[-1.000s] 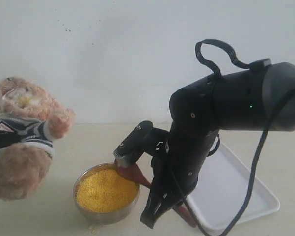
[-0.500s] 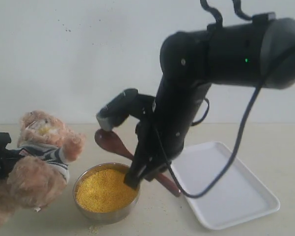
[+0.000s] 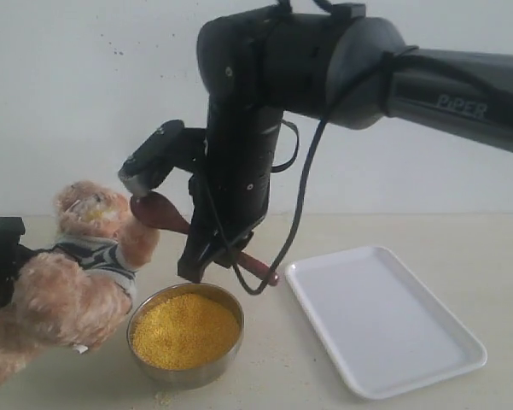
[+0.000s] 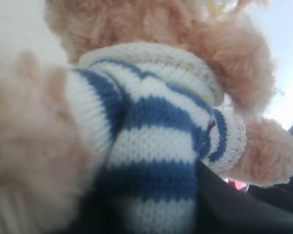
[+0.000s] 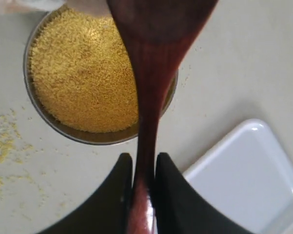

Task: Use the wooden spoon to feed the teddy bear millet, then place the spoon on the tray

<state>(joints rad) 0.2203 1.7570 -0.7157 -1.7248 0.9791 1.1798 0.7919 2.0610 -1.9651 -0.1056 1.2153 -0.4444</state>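
Observation:
The teddy bear (image 3: 77,273) leans at the left in its striped shirt (image 4: 156,131), and my left gripper (image 3: 2,260) is shut on its back; a dark finger (image 4: 234,204) presses the shirt. My right gripper (image 5: 143,158) is shut on the thin handle of the wooden spoon (image 5: 153,68). In the exterior view the spoon (image 3: 158,211) is held up with its oval bowl beside the bear's raised paw, just below its muzzle. The millet (image 3: 185,330) fills a steel bowl (image 3: 138,340) under the spoon. The white tray (image 3: 393,329) lies empty at the right.
Spilled yellow grains (image 5: 4,146) are scattered on the beige table beside the steel bowl (image 5: 63,127). A white wall stands close behind. The right arm (image 3: 324,60) reaches across from the right, above the tray and bowl.
The right arm rose and swung left, lifting the spoon out of the millet bowl up to the bear's face. The bear came down and rightward, toward the bowl.

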